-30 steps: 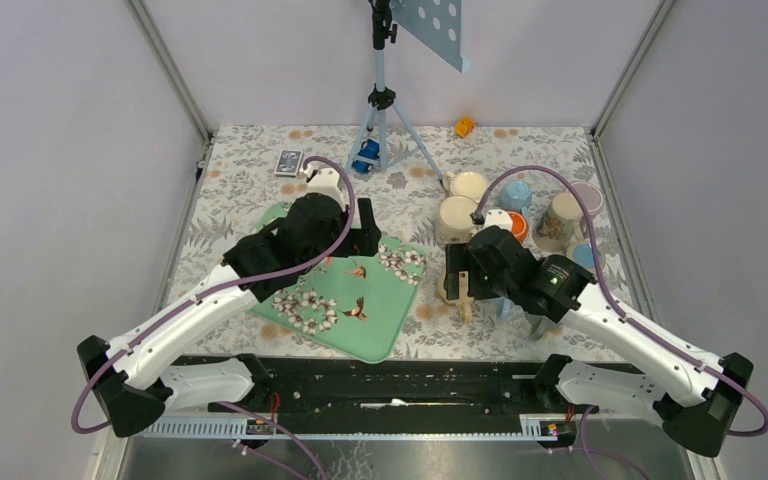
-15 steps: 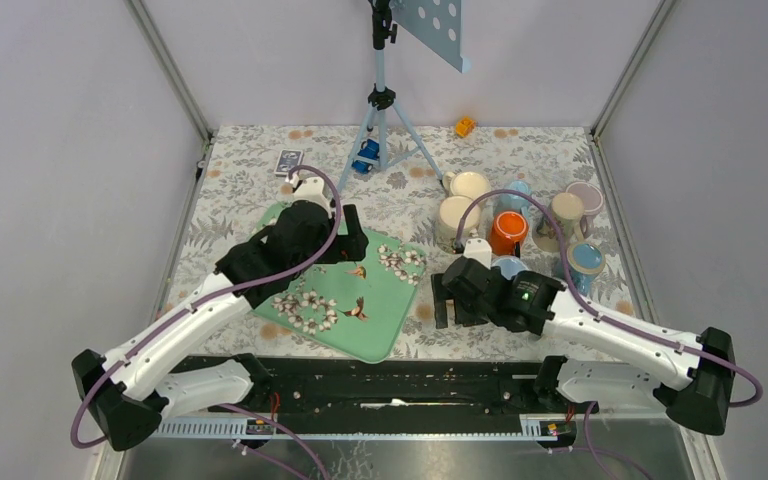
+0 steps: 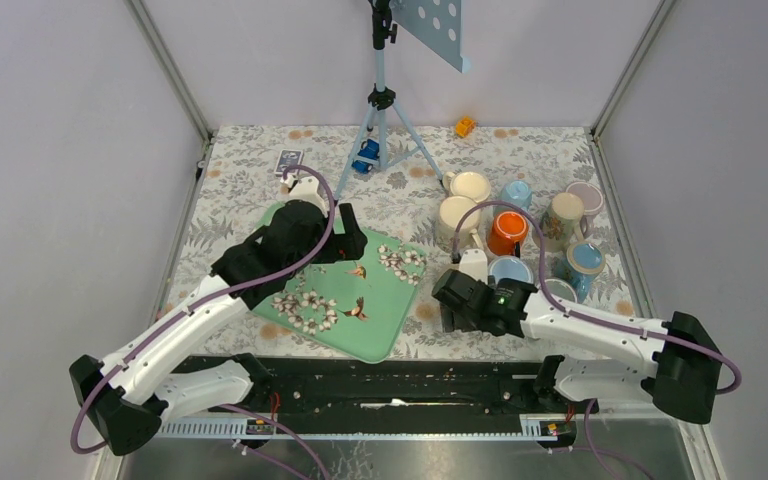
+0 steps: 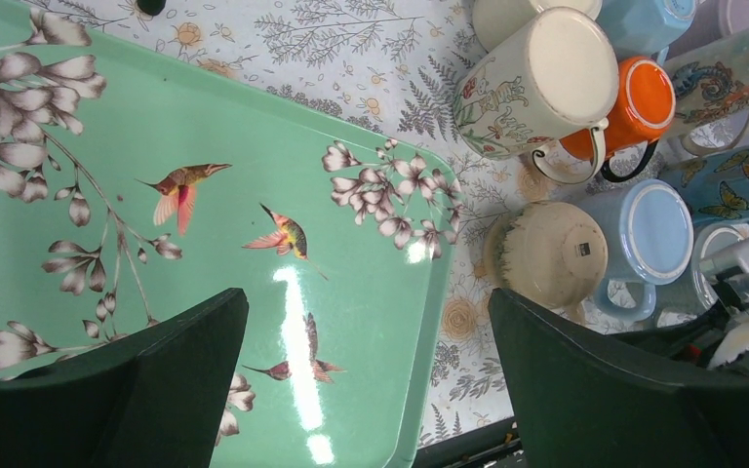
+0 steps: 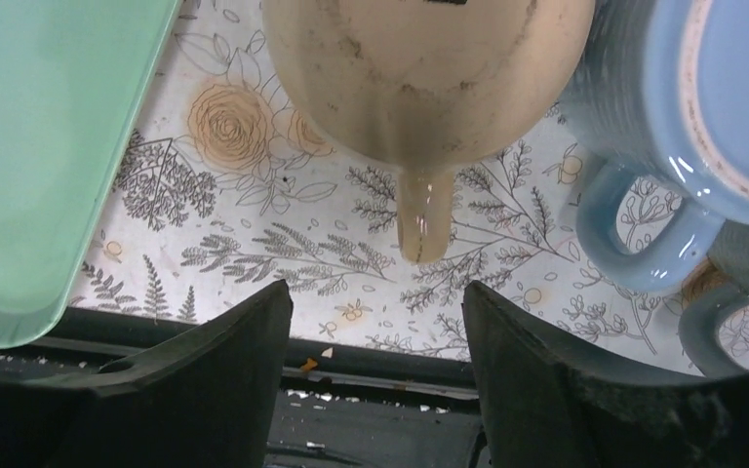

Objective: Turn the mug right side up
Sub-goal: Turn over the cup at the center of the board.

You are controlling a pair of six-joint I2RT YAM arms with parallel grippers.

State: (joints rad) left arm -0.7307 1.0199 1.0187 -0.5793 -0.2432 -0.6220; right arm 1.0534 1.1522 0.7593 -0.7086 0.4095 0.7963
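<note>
Floral-printed surface (image 3: 530, 150) carries everything: a green tray (image 4: 107, 127) toward the left of the overhead frame and a crowd of mugs toward the right. Between them, just off the tray's edge, the mug (image 4: 546, 255) to be righted stands upside down with its beige base facing up, close against a blue mug (image 4: 649, 229). From overhead it is mostly hidden under the right arm (image 3: 600, 328). In the right wrist view its handle (image 5: 425, 219) points down the frame toward the right jaws. These are spread wide and empty, one on each side of the handle's line but short of it, touching nothing. That lineup reads as an approach to pinch the handle, on the side not crowded by neighbours. The left arm (image 3: 210, 300) holds the left jaws wide apart and empty above the tray, likely parked clear of the work.
</note>
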